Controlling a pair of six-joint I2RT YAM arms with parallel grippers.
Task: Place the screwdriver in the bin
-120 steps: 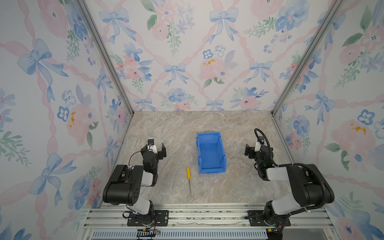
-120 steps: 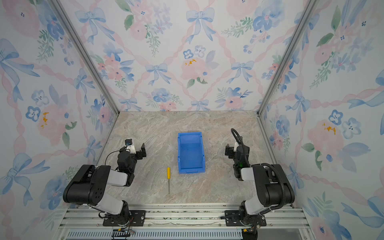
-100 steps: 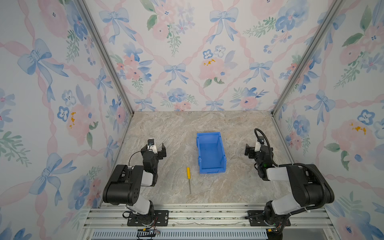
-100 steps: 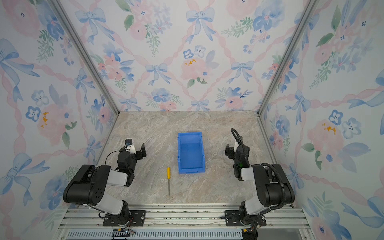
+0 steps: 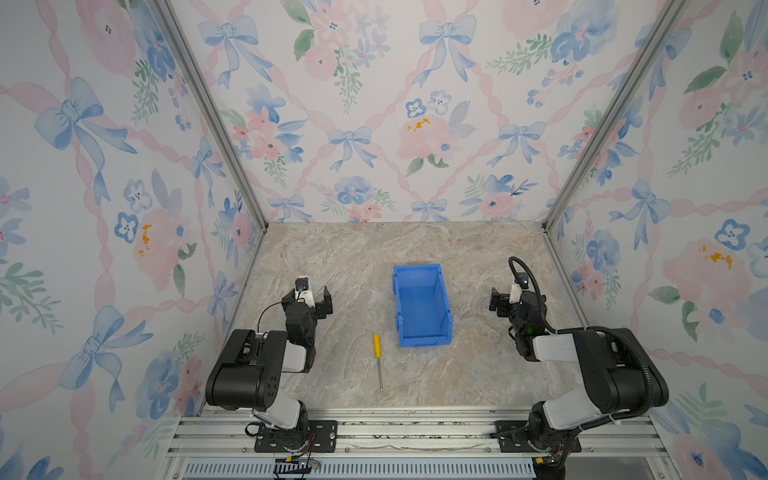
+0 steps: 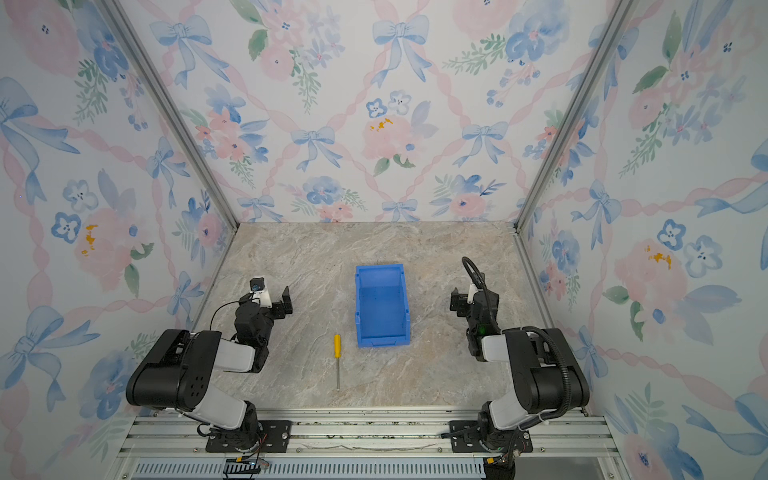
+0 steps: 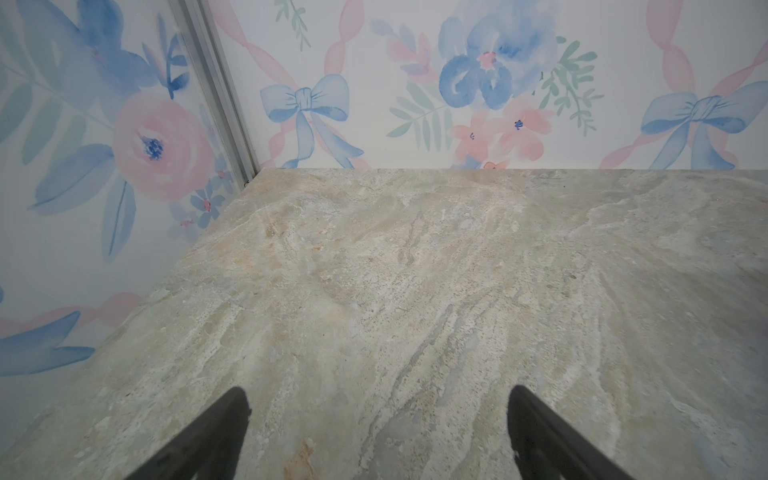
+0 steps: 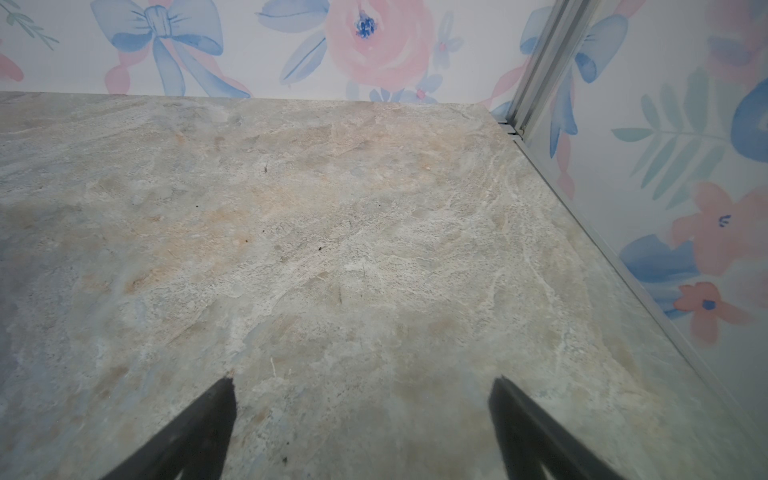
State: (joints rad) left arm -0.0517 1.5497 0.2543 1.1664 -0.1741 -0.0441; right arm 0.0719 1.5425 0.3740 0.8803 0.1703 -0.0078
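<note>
Flowered wallpaper with blue bows covered the left wall (image 5: 104,208) of a small booth floored by a marbled grey table (image 5: 374,257). At the left of both top views the black and white left arm (image 5: 257,365) stood folded on the front rail (image 5: 415,428), its left gripper (image 5: 309,301) low over the table near the left wall. In the left wrist view that gripper (image 7: 376,395) showed two dark fingers (image 7: 224,432) spread wide apart, with only bare marble between them. To the right of this arm lay the screwdriver (image 5: 377,357), flat on the table, its yellow handle pointing toward the back wall and its thin metal shaft toward the front rail; it also showed in the second top view (image 6: 337,357). It rested outside the bin (image 5: 417,270), near the bin's front left corner but not touching it, and clear of both grippers. The blue bin sat upright near the table's middle, open top upward, low front lip facing the rail (image 6: 380,270). Farther right, well apart from the bin, the right gripper (image 5: 509,301) hovered low; the right wrist view showed it (image 8: 361,382) with jaws wide apart and holding nothing. The right arm (image 5: 598,365) stood folded by the right wall (image 5: 685,208)
</note>
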